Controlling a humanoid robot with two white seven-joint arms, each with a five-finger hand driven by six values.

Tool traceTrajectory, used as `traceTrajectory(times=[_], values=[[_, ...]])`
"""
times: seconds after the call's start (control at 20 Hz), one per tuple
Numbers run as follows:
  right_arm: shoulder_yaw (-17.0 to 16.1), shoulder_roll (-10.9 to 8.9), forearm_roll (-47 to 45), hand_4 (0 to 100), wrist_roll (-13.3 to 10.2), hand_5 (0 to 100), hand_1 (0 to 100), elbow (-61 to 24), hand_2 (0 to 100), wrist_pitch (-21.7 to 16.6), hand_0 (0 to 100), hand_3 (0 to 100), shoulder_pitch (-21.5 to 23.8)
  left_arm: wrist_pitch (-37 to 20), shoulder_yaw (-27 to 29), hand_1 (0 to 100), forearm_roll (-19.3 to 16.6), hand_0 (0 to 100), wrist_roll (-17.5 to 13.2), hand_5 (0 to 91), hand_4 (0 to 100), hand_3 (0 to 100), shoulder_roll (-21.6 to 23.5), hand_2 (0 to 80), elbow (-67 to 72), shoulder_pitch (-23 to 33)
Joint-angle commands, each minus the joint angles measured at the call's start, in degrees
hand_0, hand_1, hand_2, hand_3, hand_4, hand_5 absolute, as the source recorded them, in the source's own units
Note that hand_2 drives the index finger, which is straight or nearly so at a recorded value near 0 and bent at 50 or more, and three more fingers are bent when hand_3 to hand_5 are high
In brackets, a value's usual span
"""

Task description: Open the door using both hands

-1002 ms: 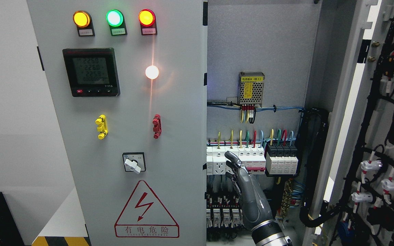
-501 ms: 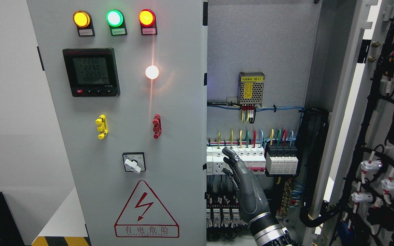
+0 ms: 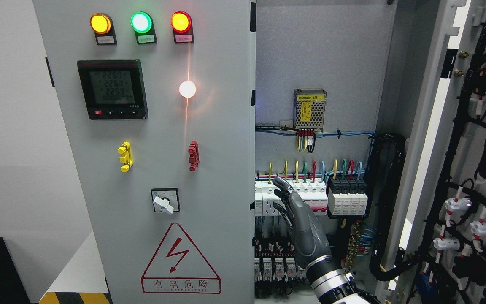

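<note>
While the left door (image 3: 150,160) stands closed beside the open cabinet bay, the head view shows the right hand (image 3: 300,223) raised in front of the breaker row (image 3: 306,198), just right of that door's free edge, fingers (image 3: 280,185) extended and grasping nothing. Sheet steel, the door looks stiff and fairly heavy, its painted face slick; that exposed vertical edge is the likeliest hold.

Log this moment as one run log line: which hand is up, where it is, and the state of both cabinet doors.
right hand: open, raised before breaker row | left hand: not in view | left door: closed | right door: swung open
</note>
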Motion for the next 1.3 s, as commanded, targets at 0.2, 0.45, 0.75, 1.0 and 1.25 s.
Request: traceTrajectory(times=[0.2, 0.45, 0.75, 1.0, 1.25], values=[[0.13, -0.27, -0.20, 0, 0.31, 0, 0, 2.07, 0, 1.39, 19, 0, -1.87, 0.00, -0.62, 0, -0.61, 0, -0.01, 0.0, 0, 0, -0.02, 0.0, 0.04, 0.00], [0.13, -0.18, -0.20, 0, 0.31, 0, 0, 2.51, 0, 1.66, 19, 0, -2.74, 0.00, -0.62, 0, -0.61, 0, -0.01, 0.0, 0, 0, -0.02, 0.0, -0.05, 0.00], [0.22, -0.18, -4.24, 0, 0.22, 0, 0, 3.30, 0, 3.68, 19, 0, -2.83, 0.00, -0.62, 0, -0.53, 0, -0.01, 0.0, 0, 0, -0.02, 0.0, 0.04, 0.00], [0.13, -0.36, -4.41, 0, 0.31, 0, 0, 3.57, 0, 3.86, 19, 0, -4.50, 0.00, -0.62, 0, -0.61, 0, -0.01, 0.0, 0, 0, -0.02, 0.0, -0.05, 0.00], [-0.05, -0.36, -4.41, 0, 3.74, 0, 0, 3.56, 0, 4.03, 19, 0, -4.50, 0.00, -0.62, 0, -0.61, 0, -0.01, 0.0, 0, 0, -0.02, 0.0, -0.05, 0.00]])
